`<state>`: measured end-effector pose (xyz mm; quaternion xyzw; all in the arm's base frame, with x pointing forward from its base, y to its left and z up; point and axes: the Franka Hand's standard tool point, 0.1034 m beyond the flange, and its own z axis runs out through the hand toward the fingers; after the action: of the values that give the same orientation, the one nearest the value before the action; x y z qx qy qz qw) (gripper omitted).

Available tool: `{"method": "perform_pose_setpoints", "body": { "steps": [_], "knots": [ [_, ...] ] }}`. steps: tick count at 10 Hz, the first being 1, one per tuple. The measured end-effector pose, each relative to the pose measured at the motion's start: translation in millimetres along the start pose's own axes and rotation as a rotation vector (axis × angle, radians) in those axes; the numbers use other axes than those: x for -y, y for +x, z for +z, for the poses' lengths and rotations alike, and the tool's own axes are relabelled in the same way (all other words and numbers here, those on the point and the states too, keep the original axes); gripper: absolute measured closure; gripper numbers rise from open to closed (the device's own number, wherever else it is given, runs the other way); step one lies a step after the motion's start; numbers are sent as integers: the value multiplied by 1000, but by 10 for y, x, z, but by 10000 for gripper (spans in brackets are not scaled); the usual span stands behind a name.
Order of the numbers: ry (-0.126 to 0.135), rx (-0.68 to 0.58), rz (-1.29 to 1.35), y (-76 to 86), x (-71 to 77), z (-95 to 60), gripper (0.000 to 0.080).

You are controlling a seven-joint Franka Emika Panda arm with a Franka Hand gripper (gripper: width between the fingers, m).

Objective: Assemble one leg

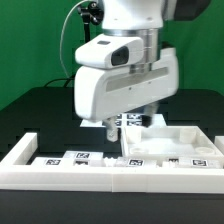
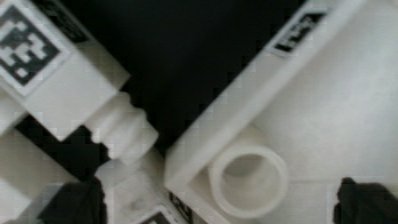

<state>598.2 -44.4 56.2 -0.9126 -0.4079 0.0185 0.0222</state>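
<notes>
The leg [image 2: 54,62], a white post with a square tag marker on its side, lies slanted in the wrist view, and its ribbed screw end [image 2: 125,125] points toward another white block beside the wide white panel [image 2: 311,90]. The panel's corner has a round socket [image 2: 249,175] close beside the screw end. My gripper [image 2: 222,205] is open, with its two dark fingertips [image 2: 80,205] far apart on either side of the socket and the screw end. In the exterior view my gripper [image 1: 128,125] hangs low at the panel's [image 1: 175,140] near corner and leaves the leg in view.
A long white rail with tagged white parts behind it [image 1: 85,160] runs along the front of the black table, with a raised arm [image 1: 18,152] at the exterior view's left. A green wall stands behind.
</notes>
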Motion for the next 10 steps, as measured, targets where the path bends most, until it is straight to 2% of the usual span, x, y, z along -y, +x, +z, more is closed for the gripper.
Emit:
{"method": "perform_pose_setpoints", "body": {
  "steps": [1, 4, 6, 10],
  "knots": [
    [1, 0, -26, -33, -69, 44, 151],
    [10, 6, -93, -85, -84, 158, 151],
    [19, 11, -128, -180, -128, 226, 151],
    [8, 4, -141, -153, -209, 193, 151]
  ]
}}
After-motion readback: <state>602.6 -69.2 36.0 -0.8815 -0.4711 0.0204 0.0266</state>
